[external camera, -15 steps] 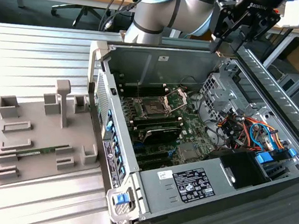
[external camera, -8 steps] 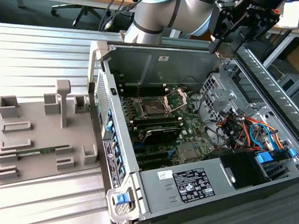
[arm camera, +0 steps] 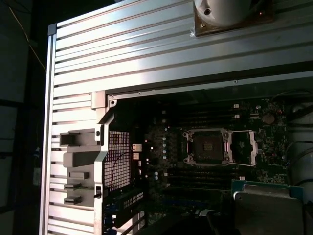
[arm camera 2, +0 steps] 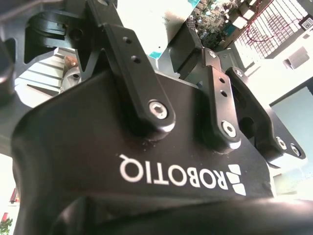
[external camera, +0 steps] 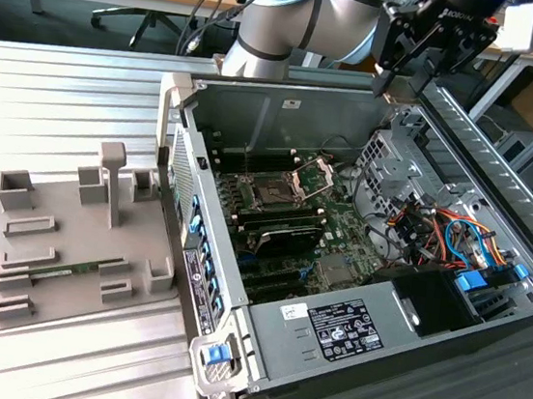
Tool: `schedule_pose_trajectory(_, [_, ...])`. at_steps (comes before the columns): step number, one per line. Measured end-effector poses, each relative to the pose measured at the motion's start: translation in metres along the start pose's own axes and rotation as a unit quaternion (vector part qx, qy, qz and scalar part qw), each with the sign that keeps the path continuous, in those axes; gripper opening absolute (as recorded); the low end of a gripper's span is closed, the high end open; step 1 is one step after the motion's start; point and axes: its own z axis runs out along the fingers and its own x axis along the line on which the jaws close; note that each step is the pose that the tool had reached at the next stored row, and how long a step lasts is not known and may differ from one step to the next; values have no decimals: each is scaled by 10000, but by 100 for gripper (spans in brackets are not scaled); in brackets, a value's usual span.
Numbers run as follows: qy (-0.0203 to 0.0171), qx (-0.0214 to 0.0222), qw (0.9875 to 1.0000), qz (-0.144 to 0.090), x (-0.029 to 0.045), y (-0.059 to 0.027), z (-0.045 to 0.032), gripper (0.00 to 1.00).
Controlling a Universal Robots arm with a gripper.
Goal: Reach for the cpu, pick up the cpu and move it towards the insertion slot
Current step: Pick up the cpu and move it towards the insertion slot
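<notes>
The cpu (arm camera: 266, 210) is a pale silver-cream square with a green rim. It sits right at my gripper (external camera: 401, 80), close under the first wrist view and cut off at that picture's edge. It hangs in the air above the board, so I judge that I am grasping it by its sides. A dark finger (arm camera: 215, 221) lies against one edge, though the contact itself is hard to make out. The insertion slot (arm camera: 208, 147) is well below my hand and some way off, a dark square socket lying open. Its silver hinged frame (arm camera: 243, 147) is swung back just beside it. In the exterior view my hand is held high over the rear wall of the open computer case (external camera: 288, 100), well apart from the socket. The step in hand looks like carrying the chip toward the slot. The move to come calls for travel down and inward, keeping the chip level and square to the socket. In the second wrist view my own black housing blocks the fingertips. Far off to my side, a green memory stick (external camera: 73, 271) lies on a grey fixture tray (external camera: 39, 313) outside the case.
</notes>
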Motion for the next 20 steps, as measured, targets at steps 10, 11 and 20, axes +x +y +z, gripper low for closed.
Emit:
schedule_pose_trajectory(10, [0, 0, 10000, 0, 0, -2, 22, 55])
schedule_pose_trajectory(11, [0, 0, 10000, 0, 1, -2, 24, 55])
schedule_pose_trajectory(20, [0, 0, 10000, 0, 1, -3, 39, 55])
